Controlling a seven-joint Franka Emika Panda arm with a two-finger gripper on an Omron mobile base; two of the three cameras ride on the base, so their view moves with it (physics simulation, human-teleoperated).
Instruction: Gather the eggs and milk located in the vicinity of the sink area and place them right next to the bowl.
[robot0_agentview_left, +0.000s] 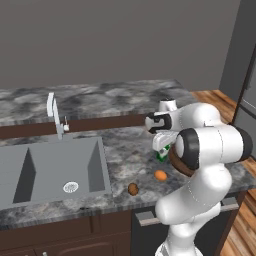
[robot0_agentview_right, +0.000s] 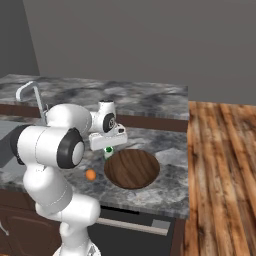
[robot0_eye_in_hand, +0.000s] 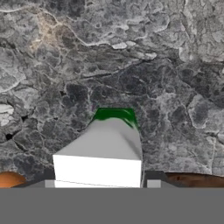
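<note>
The milk (robot0_agentview_right: 108, 150) stands on the surface (robot0_agentview_left: 125, 155) just beside the bowl's (robot0_agentview_right: 132, 168) left rim, with the end effector (robot0_agentview_right: 108, 142) directly over it. In the hand view the carton (robot0_eye_in_hand: 103, 151) sits between the fingertips (robot0_eye_in_hand: 153, 184), but whether they are clamped on it or standing apart I cannot tell — the tips are barely visible.

The risk, as I judge it: if the end effector lifts off at a slant or drags a finger, the slim carton could tip — into the bowl or onto the orange egg (robot0_agentview_left: 160, 175) lying near it. An egg knocked sideways would likely roll, and the near edge of the surface is not far.

The brown egg (robot0_agentview_left: 133, 189) lies near the sink's (robot0_agentview_left: 50, 170) right corner, apart from the bowl. The bowl appears empty. The sink holds nothing but its drain (robot0_agentview_left: 70, 187).
</note>
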